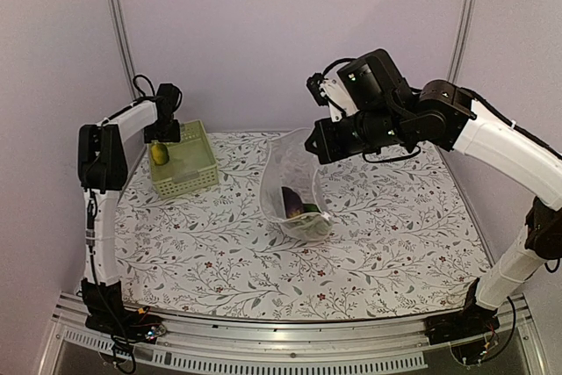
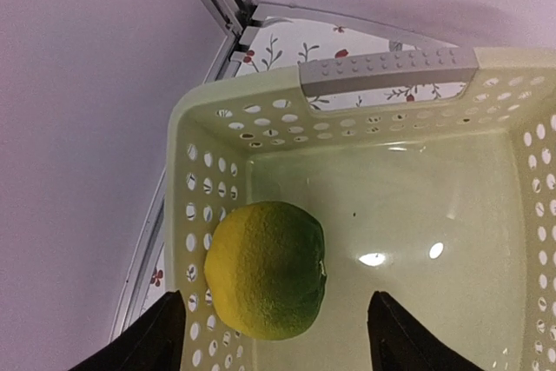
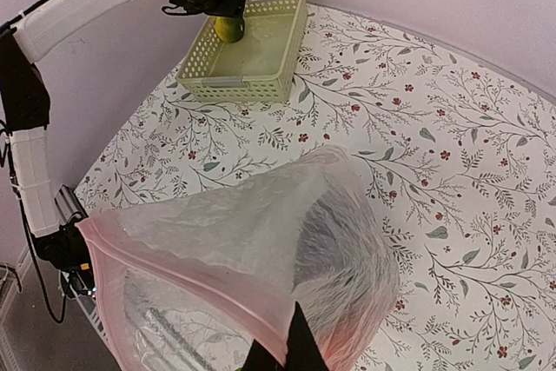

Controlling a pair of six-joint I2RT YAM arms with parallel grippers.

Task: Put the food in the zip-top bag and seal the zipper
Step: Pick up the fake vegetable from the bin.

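The yellow-green fruit [image 2: 268, 269], the one piece of food not yet bagged, lies on the floor of the basket [image 2: 391, 71], against one perforated side wall. The left end effector [image 2: 276, 306] hangs over it with its jaws wide, one on either side and neither touching, so it holds nothing.

The fruit looks like a hard, light toy with a pebbled skin that should give the pads some bite. Being nearly round, it could roll or squirt out of an off-centre pinch, so the widest part is the place to take it. It has no real long axis (its yellow half faces the basket wall, its green half the basket's middle).

The zip-top bag [image 3: 261, 241] stands on the bench [image 1: 395, 234], well apart from the basket on the right arm's side. An eggplant [image 1: 291, 202] and green pieces [image 1: 309, 224] sit in its bottom. The right end effector [image 3: 291, 354] is clamped tight on its rim at the pink zipper [image 3: 182, 282].

The film looks thin, limp, crinkly and slippery, so the stiffer zipper strip is the sensible hold. The bag's long axis runs from the raised mouth, level with the basket's far end, down to the closed bottom resting nearer the arm bases. The mouth gapes upward.
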